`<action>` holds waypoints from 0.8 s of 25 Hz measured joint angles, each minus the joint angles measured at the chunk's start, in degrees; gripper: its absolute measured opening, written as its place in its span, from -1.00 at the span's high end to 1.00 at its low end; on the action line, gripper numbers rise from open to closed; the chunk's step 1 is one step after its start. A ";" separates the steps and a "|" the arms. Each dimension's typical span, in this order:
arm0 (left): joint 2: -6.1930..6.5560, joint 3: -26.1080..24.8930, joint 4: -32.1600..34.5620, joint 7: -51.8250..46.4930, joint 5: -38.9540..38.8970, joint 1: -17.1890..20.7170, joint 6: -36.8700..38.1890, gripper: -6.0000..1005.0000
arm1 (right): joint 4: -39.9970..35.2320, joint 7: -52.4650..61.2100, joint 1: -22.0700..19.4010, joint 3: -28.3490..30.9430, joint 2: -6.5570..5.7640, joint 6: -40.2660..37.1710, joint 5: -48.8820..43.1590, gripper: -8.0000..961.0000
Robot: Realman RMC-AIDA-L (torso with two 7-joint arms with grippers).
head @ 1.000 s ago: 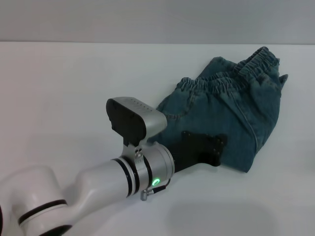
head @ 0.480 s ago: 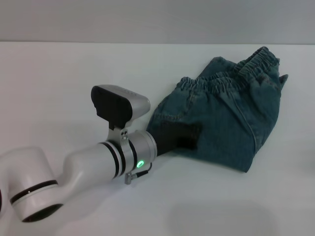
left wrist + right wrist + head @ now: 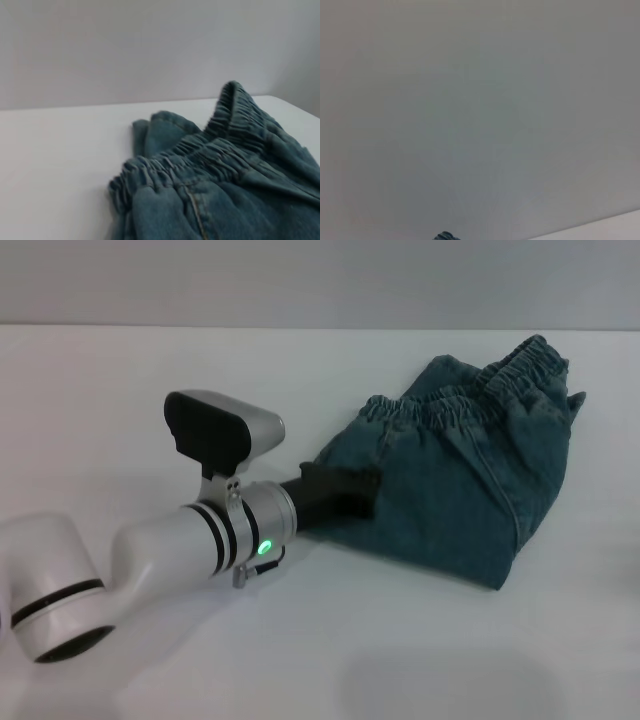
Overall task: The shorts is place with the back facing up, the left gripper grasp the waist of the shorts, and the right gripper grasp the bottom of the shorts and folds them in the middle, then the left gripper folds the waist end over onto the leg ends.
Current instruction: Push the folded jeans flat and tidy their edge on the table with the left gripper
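Note:
The blue denim shorts [image 3: 470, 470] lie folded into a compact bundle on the white table, right of centre. The gathered elastic waist [image 3: 440, 412] runs across the bundle's far side in two ruffled layers, seen close up in the left wrist view as the waist [image 3: 200, 155] on the shorts [image 3: 225, 200]. The bottom and leg ends do not show. My left gripper [image 3: 350, 492] is low over the bundle's near-left edge, its white arm reaching in from the lower left. The right gripper is out of view.
The white table [image 3: 150, 370] stretches wide to the left and in front of the shorts, with a grey wall behind it. The right wrist view shows only that wall, a corner of the table [image 3: 615, 227] and a bit of the denim.
The left arm has moved to the left and away from me, its claw sliding from the middle of the folded shorts to their near-left edge. The shorts have kept their shape.

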 joint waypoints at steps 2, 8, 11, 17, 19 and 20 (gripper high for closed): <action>0.07 -0.81 0.42 0.15 0.00 -0.27 0.34 0.93 | 0.00 0.18 0.00 -0.05 0.00 0.08 0.00 0.99; 1.10 -2.34 -3.67 1.87 1.42 3.65 12.00 0.93 | 0.04 0.68 0.38 -0.09 -0.06 -0.17 0.00 0.99; 0.76 -2.22 -6.47 1.51 3.96 5.44 12.65 0.93 | 0.04 0.68 0.94 -0.07 -0.25 -0.48 -0.06 0.99; 0.41 -1.69 -10.17 -1.65 7.53 6.64 10.55 0.92 | 0.27 0.73 1.91 -0.08 -0.44 -1.61 -0.50 0.99; 0.25 -1.56 -9.90 -3.56 8.51 6.44 10.33 0.92 | 0.24 0.74 2.25 -0.23 -0.49 -2.03 -0.61 0.99; 0.25 -1.56 -9.90 -3.56 8.51 6.44 10.33 0.92 | 0.24 0.74 2.34 -0.28 -0.50 -2.17 -0.64 0.99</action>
